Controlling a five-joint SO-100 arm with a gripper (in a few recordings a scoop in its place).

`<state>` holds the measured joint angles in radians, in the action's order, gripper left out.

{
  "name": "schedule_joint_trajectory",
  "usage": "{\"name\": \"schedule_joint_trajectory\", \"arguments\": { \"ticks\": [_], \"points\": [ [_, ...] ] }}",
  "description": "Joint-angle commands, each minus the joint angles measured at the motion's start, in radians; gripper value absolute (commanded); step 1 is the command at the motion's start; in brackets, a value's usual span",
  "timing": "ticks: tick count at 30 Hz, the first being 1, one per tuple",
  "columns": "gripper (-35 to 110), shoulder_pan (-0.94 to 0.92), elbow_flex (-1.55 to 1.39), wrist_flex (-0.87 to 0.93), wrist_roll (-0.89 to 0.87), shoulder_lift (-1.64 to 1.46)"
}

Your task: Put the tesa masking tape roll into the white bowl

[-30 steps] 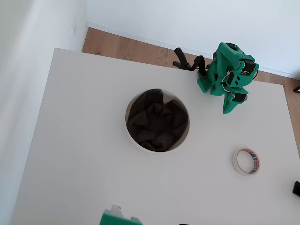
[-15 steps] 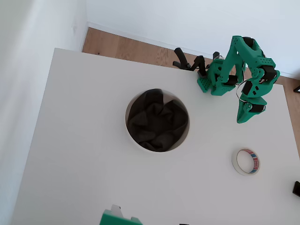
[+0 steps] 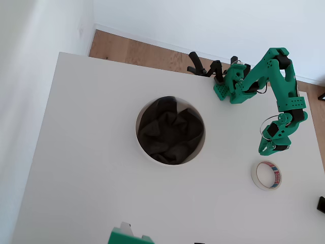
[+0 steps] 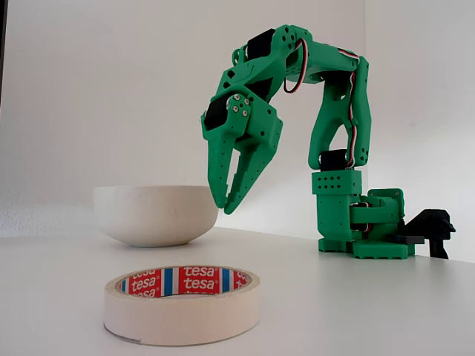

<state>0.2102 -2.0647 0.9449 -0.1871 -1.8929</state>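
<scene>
White desk [image 3: 91,152] meets pale walls, with a strip of wooden floor [image 3: 147,51] along the far edge in the overhead view. Near the desk's middle sits the white bowl [image 3: 143,150], a dark grey-black cloth [image 3: 170,129] crumpled inside it. From the bowl, the tesa masking tape roll [image 3: 267,175] lies at about four o'clock, well apart from it, flat on the desk with its red-and-blue label on the inner core facing up and inward; in the fixed view the roll [image 4: 182,305] is in the foreground with the bowl [image 4: 155,213] behind it. The green arm's base [image 3: 229,89] stands at roughly two o'clock from the bowl, near the desk's far edge. The arm reaches out so that the hand [image 3: 267,148] points down, near the roll's twelve o'clock side. In the fixed view the hand [image 4: 225,205] hangs above the desk, its two fingers parted narrowly at the tips and holding nothing.
</scene>
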Motion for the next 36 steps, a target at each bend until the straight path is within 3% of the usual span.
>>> {"name": "schedule_joint_trajectory", "arguments": {
  "ticks": [1, 10, 36],
  "points": [
    [5, -0.028, 0.060, -0.041, -0.021, 0.006],
    [16, 0.025, 0.100, -0.032, -0.031, 0.094],
    [16, 0.141, 0.267, -0.084, -0.071, 0.351]
  ]
}}
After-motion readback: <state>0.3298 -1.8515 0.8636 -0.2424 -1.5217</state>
